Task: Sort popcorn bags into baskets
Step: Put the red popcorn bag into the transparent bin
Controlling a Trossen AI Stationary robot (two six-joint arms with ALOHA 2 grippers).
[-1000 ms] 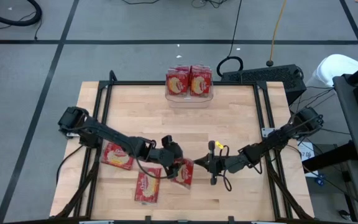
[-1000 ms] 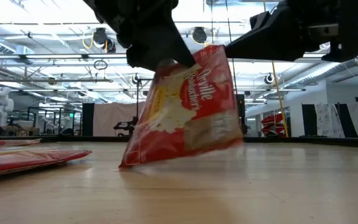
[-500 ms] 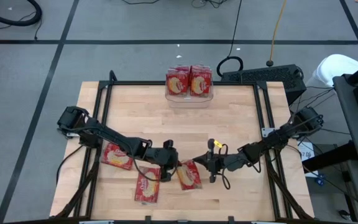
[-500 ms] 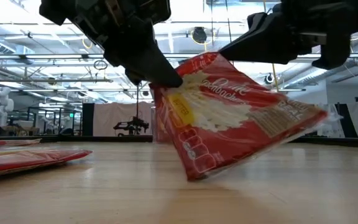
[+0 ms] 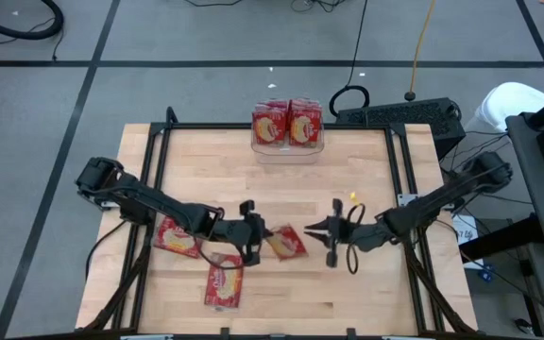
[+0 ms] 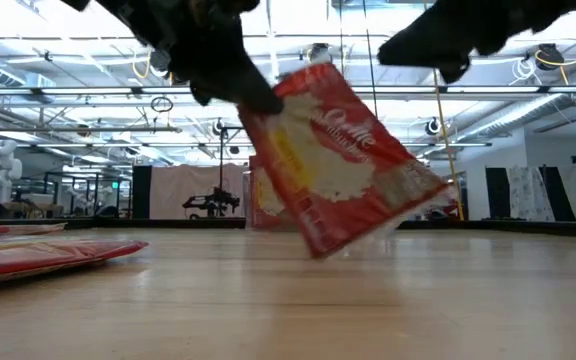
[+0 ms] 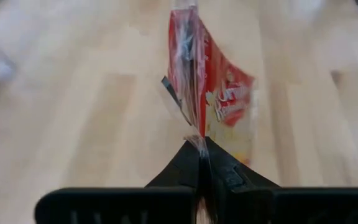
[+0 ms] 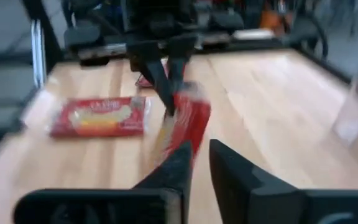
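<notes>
A red popcorn bag (image 5: 286,243) hangs tilted at mid-table from my shut left gripper (image 5: 257,233). My right gripper (image 5: 310,228) stands just right of the bag, clear of it, its fingers (image 8: 174,167) a little apart with nothing between them. Two more popcorn bags lie flat on the table, one (image 5: 179,236) at the left and one (image 5: 223,286) near the front edge. The clear basket (image 5: 288,144) stands at the far edge with two rows of popcorn bags (image 5: 288,123) upright in it. My left gripper pinches the bag's upper corner (image 7: 197,140) between its two fingers, which slant down from the table's left. The bag stands edge-on beyond the fingers and slopes down toward the right. I cannot tell whether its lowest corner (image 6: 318,252) touches the table.
Bare wood lies between the held bag and the basket. The table's black frame (image 5: 399,170) runs along its edges, with cables and a black box (image 5: 399,113) beyond the far right corner.
My left gripper has taken hold of the bag's upper corner. My right gripper has let go of it, risen and drawn back toward the table's right edge, rolling as it went. The bag has swung from nearly upright to sloping, its free end out to the right.
</notes>
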